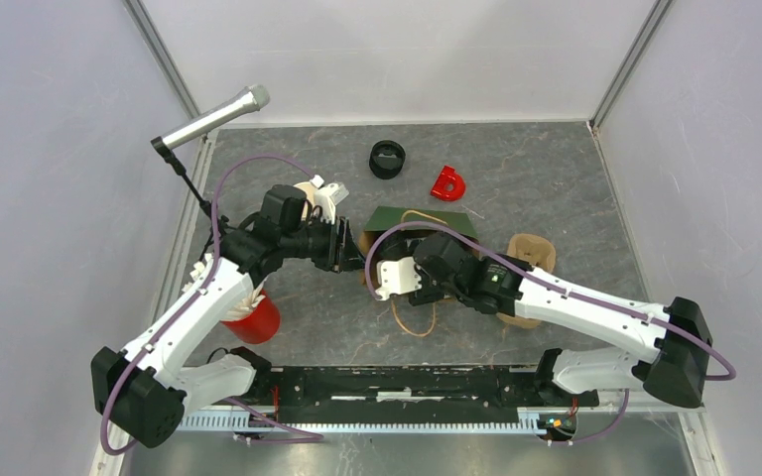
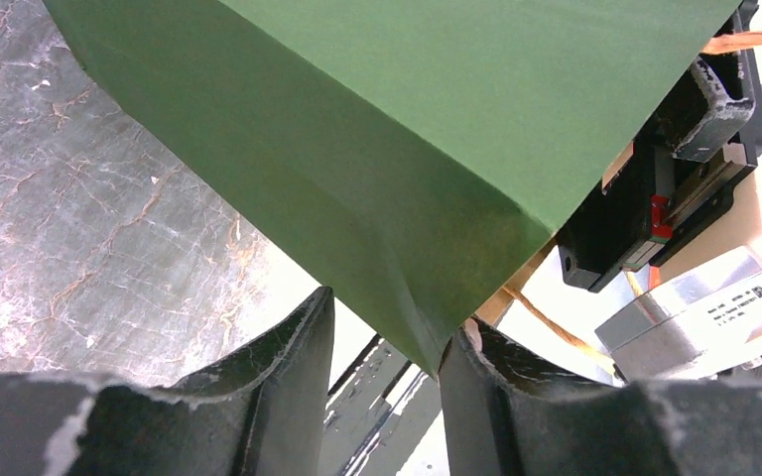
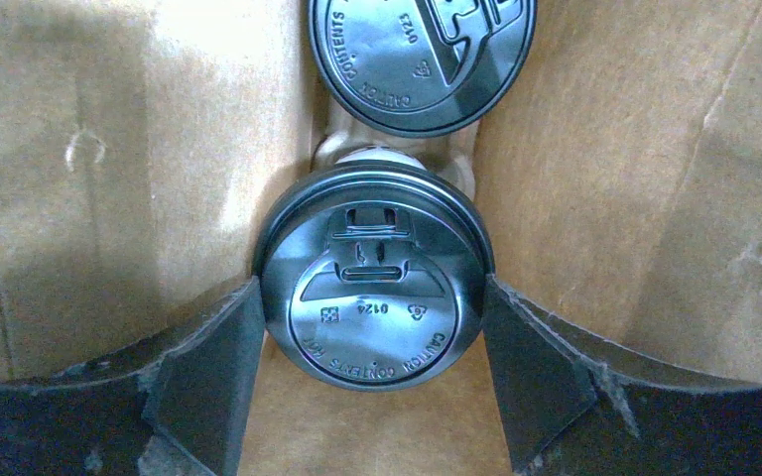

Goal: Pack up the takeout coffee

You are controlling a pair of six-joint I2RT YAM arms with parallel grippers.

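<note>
Clamped right gripper on near black-lidded cup inside paper bag, second lidded cup just behind. Straddled bag's green corner with left gripper, jaws partway apart.

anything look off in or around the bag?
No spill: near cup and far cup sit upright in the bag, lids seated. Only the bag's green corner by the left gripper looks creased.

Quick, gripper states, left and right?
Left gripper: open, green bag edge between its fingers, not clamped.
Right gripper: closed on a lidded coffee cup inside the bag.
</note>
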